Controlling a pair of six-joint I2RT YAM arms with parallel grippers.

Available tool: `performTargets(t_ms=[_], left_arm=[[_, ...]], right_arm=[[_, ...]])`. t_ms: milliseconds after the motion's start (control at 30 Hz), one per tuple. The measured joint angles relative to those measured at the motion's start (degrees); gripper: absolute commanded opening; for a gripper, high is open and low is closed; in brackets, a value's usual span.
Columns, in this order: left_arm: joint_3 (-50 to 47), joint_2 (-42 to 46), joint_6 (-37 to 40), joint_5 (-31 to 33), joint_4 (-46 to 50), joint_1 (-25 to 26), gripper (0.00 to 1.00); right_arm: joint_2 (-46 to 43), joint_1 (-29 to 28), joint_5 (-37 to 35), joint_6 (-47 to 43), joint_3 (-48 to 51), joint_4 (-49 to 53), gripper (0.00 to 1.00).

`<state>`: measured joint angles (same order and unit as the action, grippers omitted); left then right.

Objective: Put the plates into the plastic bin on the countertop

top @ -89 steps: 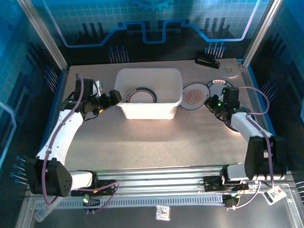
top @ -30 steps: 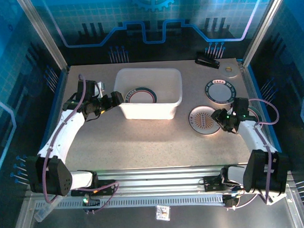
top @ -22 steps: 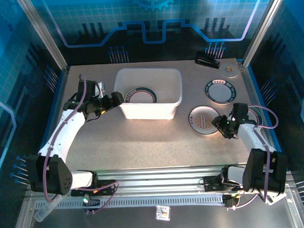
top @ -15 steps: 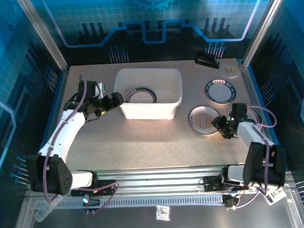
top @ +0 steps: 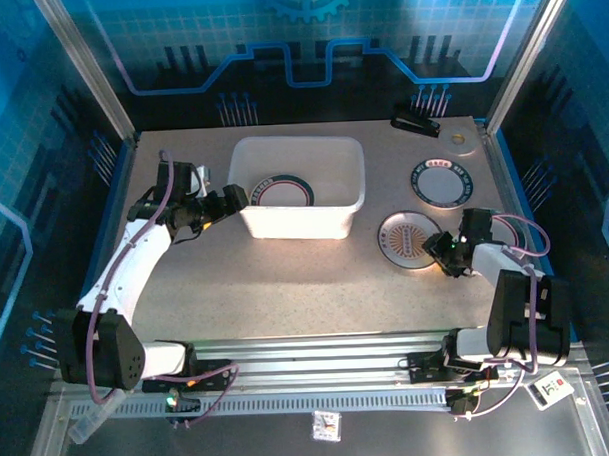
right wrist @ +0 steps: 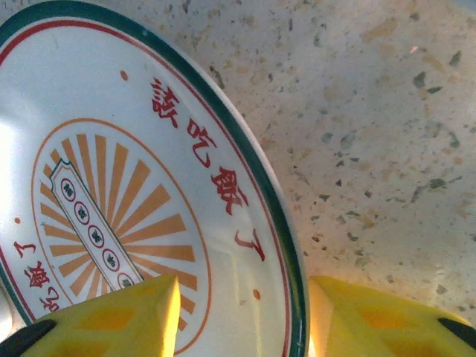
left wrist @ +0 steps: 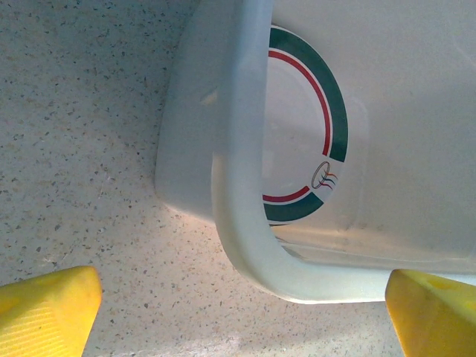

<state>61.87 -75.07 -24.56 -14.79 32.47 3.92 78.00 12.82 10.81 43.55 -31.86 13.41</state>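
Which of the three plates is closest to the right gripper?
The plate with the orange sunburst centre: the right gripper straddles its rim on the countertop. The plain-centred plate lies in the plastic bin; the dark-rimmed plate sits farther back.

Blue circuit-patterned walls point(top: 178, 32) stand behind slanted metal frame posts point(top: 84, 71).

1. We see the overhead view bright, its walls point(top: 42, 147) blue-tinted.
2. We see pale glare on the surface point(left wrist: 89, 149) beside the plastic bin point(left wrist: 242, 149).
3. We find both wrist views sharp but unevenly lit.
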Motion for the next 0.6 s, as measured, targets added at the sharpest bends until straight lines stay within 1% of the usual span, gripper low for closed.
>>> performTargets(t_ms=[33,233,300,400,500,600], left_arm=[[0.0,-0.02,0.0,-0.02,0.0,0.0,0.99],[0.0,-0.55,-0.02,0.0,0.0,0.02,0.99],[0.0,-0.79,0.0,0.0,-0.02,0.02,0.99],[0.0,-1.01,0.0,0.0,0.0,0.02,0.99],[0.0,-1.01,0.02,0.0,0.0,0.02,0.99],[0.0,-1.01,0.0,-0.02,-0.02,0.02,0.99]], right_arm=[[0.02,0.0,-0.11,0.2,0.04,-0.15,0.45],[1.14,0.28,-1.36,0.92,0.2,-0.15,0.26],[1.09,0.39,-1.2,1.14,0.42,-0.42,0.18],[1.81,-0.04,0.87,1.4,1.31,-4.96,0.08],[0.63,-0.04,2.6,1.44,1.97,-7.3,0.02],[-2.95,-0.07,3.15,1.42,2.29,-7.15,0.0]])
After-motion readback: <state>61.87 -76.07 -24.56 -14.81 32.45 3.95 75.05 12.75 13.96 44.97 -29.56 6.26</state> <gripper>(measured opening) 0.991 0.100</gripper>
